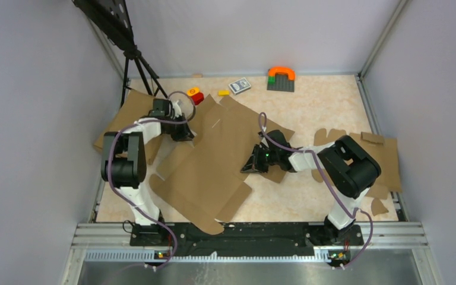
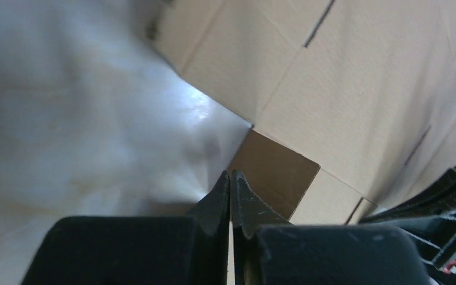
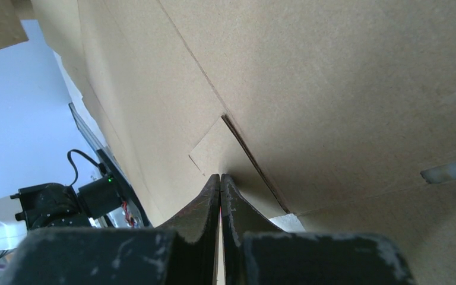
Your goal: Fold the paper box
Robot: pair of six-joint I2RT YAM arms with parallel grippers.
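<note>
Grey walls stand round a pale, stone-look table (image 1: 326, 113). From above I see the paper box (image 1: 214, 160) lying open as a big flat brown sheet in the middle, with its near corner at the table's near edge. The left gripper (image 1: 181, 132) sits at the sheet's far left side and the right gripper (image 1: 252, 165) at its right edge.

Only the top view shows the things by the far wall: an orange arch (image 1: 281, 72), a card pack (image 1: 239, 86), a yellow brick (image 1: 223, 92) and a red block (image 1: 197, 98). It also shows a tripod (image 1: 138, 62) and more cardboard (image 1: 383, 157) on the right.

The wrist views show what the top one cannot. The left fingers (image 2: 217, 196) are pressed together with nothing between them, over shiny table and a sheet edge. The right fingers (image 3: 211, 196) are pressed together too, right by a small flap, and brown sheet fills that view.

I can read no words; the card pack is too small.
</note>
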